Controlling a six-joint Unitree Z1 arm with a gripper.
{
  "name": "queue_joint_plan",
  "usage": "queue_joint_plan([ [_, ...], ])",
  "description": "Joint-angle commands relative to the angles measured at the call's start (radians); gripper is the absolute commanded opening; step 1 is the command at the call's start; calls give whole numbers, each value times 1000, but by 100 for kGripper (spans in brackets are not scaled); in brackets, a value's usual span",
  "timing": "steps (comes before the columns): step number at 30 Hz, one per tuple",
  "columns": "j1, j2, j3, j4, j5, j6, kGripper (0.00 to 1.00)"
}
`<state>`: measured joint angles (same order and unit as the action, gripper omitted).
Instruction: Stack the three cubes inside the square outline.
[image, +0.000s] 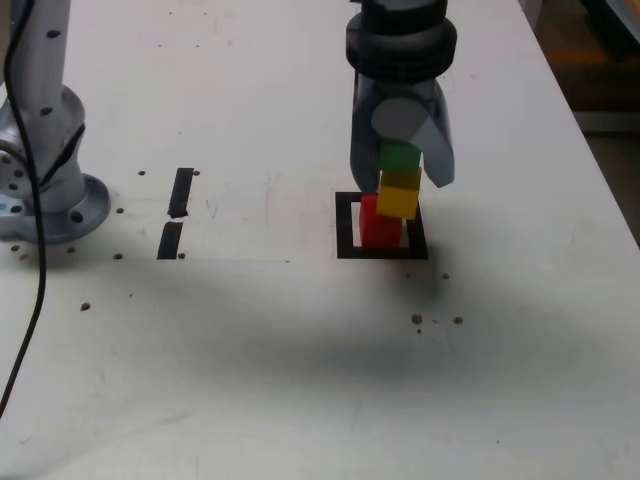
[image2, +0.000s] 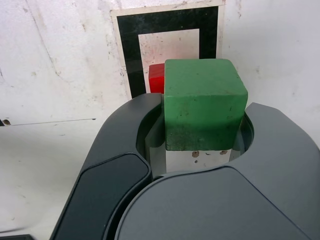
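Wrist view: hand (image2: 200, 150) nearest, jaws pinching green cube (image2: 204, 107), which fills a small part of the pic; only a sliver of red cube (image2: 156, 77) shows behind it, yellow hidden. Exterior view gives the whole stack: red cube (image: 378, 222) on bench (image: 300, 380) inside square outline (image: 345, 225), yellow cube (image: 398, 195) on it, shifted toward exterior view's right, green on top in hand. 3 cubes, 1 outline, 2 short tape strips (image: 177, 212) nearly end to end at exterior view's left.
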<state>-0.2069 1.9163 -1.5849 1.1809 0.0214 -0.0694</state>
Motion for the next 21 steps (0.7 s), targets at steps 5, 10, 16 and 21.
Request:
queue_joint_plan([
  [5, -6, 7, -4, -5, 2, 0, 52],
  [10, -8, 6, 2, -5, 3, 0, 57],
  [16, -8, 2, 10, -3, 6, 0, 66],
  [21, -8, -3, 16, -3, 10, 0, 73],
])
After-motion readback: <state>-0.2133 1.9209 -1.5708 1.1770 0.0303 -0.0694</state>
